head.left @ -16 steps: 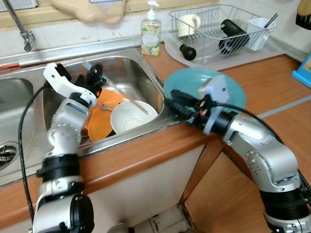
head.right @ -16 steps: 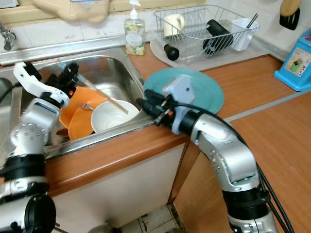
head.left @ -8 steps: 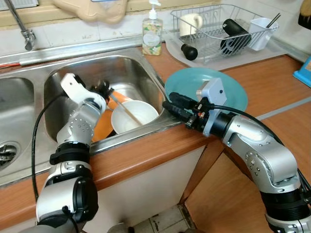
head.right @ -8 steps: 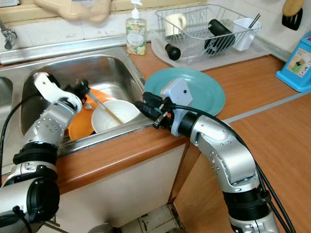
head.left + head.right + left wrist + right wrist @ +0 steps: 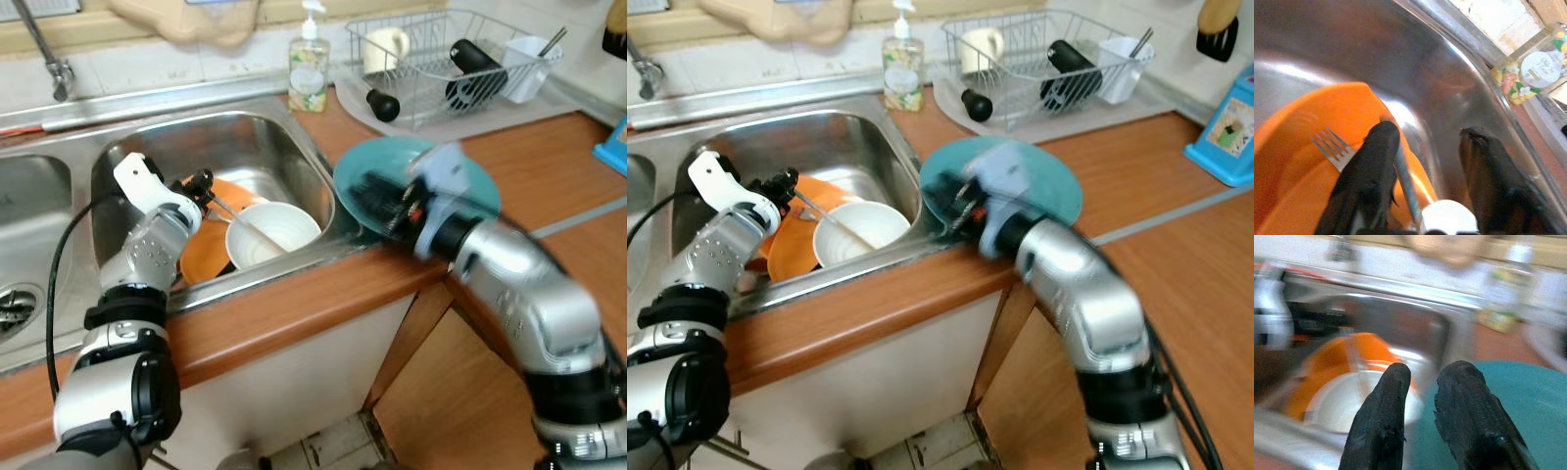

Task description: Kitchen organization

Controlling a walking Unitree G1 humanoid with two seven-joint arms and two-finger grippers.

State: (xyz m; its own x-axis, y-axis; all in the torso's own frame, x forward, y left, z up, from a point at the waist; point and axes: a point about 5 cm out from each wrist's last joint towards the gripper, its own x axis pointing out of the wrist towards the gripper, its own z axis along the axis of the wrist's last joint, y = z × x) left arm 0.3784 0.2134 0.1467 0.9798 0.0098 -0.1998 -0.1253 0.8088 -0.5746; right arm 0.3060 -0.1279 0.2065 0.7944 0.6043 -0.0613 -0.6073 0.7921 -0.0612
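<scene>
**Over the sink, the left tool is settling while the right one is sweeping across the teal plate**

Down in the right-hand basin of the sink, the left tool is now hanging lower and nearer the orange plates than a second ago, when it was raised farther back over the basin. Its fingers are standing apart, with nothing clamped between them; one finger is lying against the thin straw-like stick that is leaning from the orange plates into the white bowl. A fork is resting on the orange plate just beside that finger.

On the table right of the sink, the right tool is blurring with motion. Half a second ago it was reaching out past the near-left rim of the teal plate; now it is sitting over the plate itself. Its fingers are standing only slightly apart, gripping nothing, with the teal surface just under them.

Judging by this, the task is at an early stage: the dishes are all lying in the sink, the teal plate is lying flat on the table, and the dish rack at the far right is waiting with a mug and a dark bottle in it. The left tool seems to be lining up on the stick or the fork, while the right one is likely seeking a hold on the teal plate's rim.
</scene>
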